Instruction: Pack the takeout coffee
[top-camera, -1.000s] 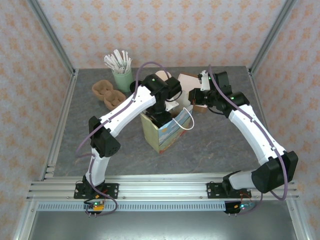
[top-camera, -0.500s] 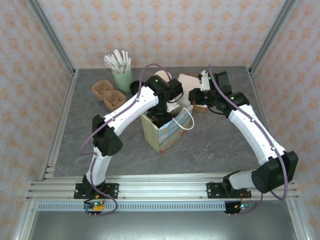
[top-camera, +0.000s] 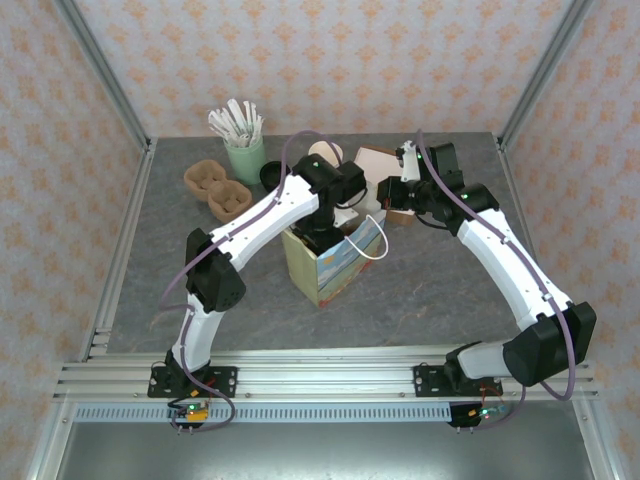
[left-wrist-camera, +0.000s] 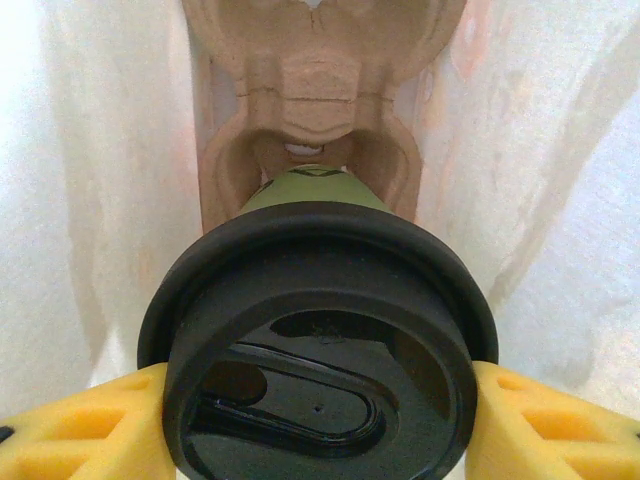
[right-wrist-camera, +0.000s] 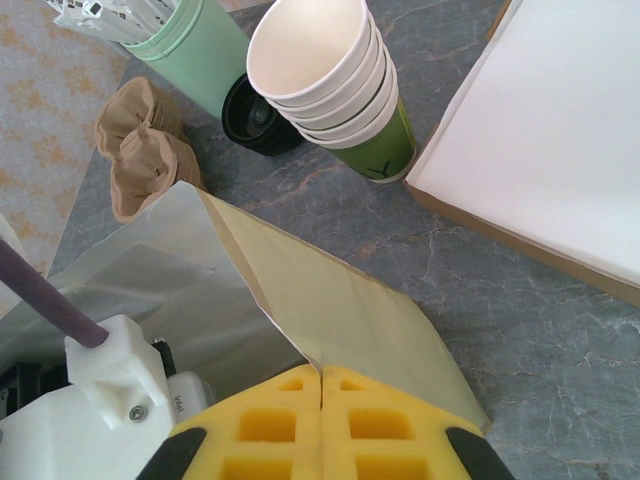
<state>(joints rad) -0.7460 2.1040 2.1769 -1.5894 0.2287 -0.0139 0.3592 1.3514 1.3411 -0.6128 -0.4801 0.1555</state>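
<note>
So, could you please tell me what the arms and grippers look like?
The left arm and right arm have white links, black joints and a purple cable running alongside. The fingers are yellow blocks with square cut-outs.

Left gripper (left-wrist-camera: 318, 425) inside paper bag (left-wrist-camera: 560, 200): walls close on both sides, moulded carrier (left-wrist-camera: 320, 80) ahead, takeout coffee (left-wrist-camera: 318, 300) filling the jaws

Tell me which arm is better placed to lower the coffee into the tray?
Left. The left jaws hold the coffee inside the bag, above the cardboard tray; the right jaws pinch the bag's edge.
</note>
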